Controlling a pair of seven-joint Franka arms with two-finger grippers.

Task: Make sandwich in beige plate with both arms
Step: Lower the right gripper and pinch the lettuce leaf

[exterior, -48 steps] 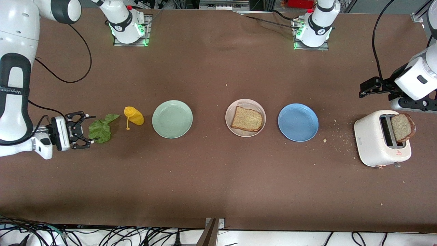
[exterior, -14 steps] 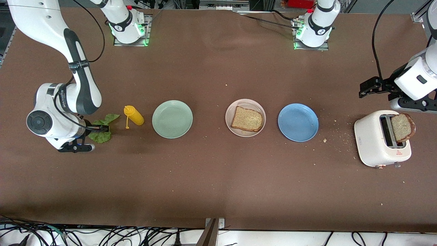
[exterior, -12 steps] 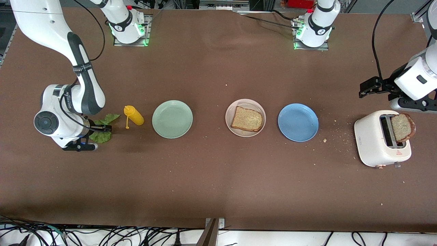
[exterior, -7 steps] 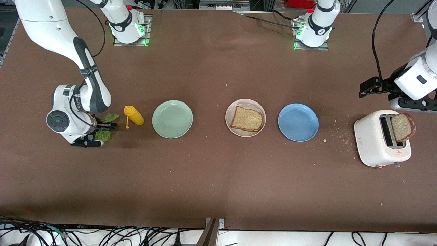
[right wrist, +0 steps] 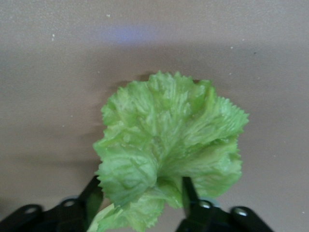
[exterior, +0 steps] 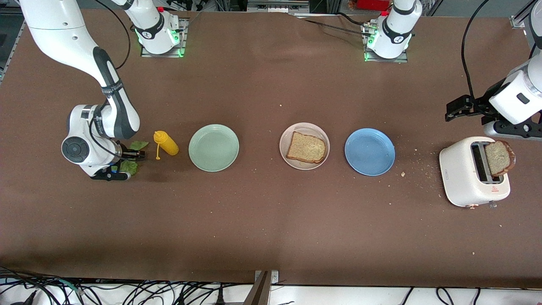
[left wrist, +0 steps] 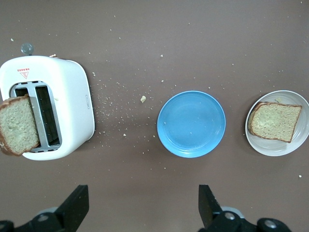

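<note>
A ruffled green lettuce leaf (exterior: 138, 145) (right wrist: 169, 140) lies on the table at the right arm's end. My right gripper (exterior: 129, 163) (right wrist: 141, 186) is down on it, and its fingers are closing around the bunched leaf from both sides. The beige plate (exterior: 304, 126) (left wrist: 301, 145) at mid-table holds one brown bread slice (exterior: 306, 147) (left wrist: 274, 121). A second slice (exterior: 499, 157) (left wrist: 18, 125) sticks up from the white toaster (exterior: 461, 169) (left wrist: 72, 96). My left gripper (exterior: 455, 109) (left wrist: 144, 203) waits open and empty above the table beside the toaster.
A yellow squeeze bottle (exterior: 166, 144) lies right beside the lettuce. A mint-green plate (exterior: 214, 148) sits between the bottle and the beige plate. A blue plate (exterior: 369, 151) (left wrist: 191, 123) sits between the beige plate and the toaster. Crumbs are scattered near the toaster.
My right arm swung round over the lettuce and slid toward the yellow bottle, and its fingers closed in on the leaf. The left arm stayed still.
</note>
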